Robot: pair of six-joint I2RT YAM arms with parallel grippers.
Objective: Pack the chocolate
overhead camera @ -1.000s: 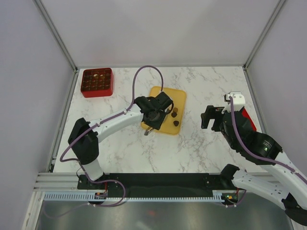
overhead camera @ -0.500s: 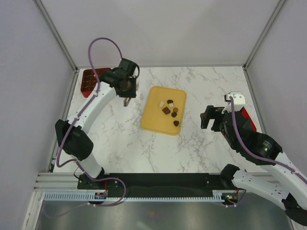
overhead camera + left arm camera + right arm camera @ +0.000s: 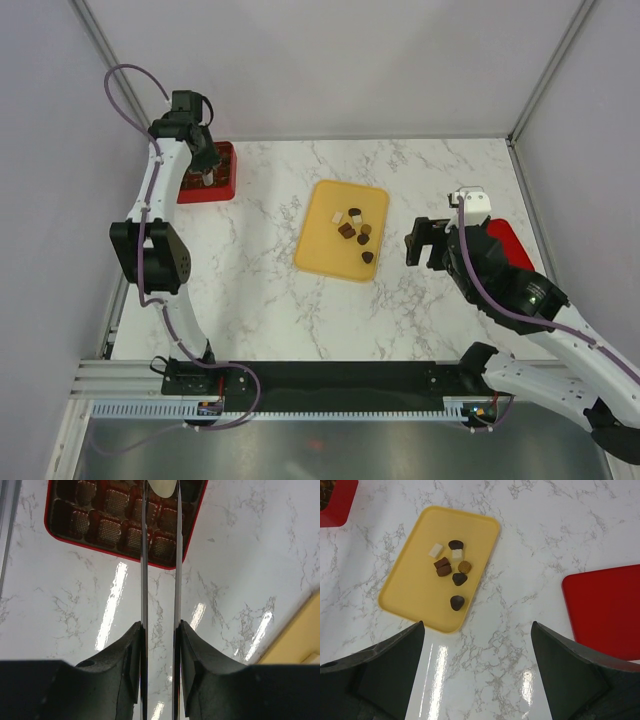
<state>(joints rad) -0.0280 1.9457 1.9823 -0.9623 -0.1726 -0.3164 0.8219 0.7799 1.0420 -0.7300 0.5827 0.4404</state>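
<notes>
Several small chocolates (image 3: 355,232), dark brown, lighter brown and cream-white, lie on the yellow tray (image 3: 325,255); they also show in the right wrist view (image 3: 452,565). My left gripper (image 3: 206,177) hangs over the red grid box (image 3: 226,165). It is shut on a cream-white chocolate (image 3: 163,485), held at the tips of its thin fingers over the box's near compartments (image 3: 110,525). My right gripper (image 3: 425,243) is open and empty, above the marble just right of the tray (image 3: 415,580).
A flat red lid (image 3: 505,245) lies on the marble at the right, partly under my right arm; it also shows in the right wrist view (image 3: 605,610). The red box stands in the back left corner by the wall.
My left arm has swung from the yellow tray to the back left and now holds a white piece over the red box. My right gripper has shifted slightly left.
</notes>
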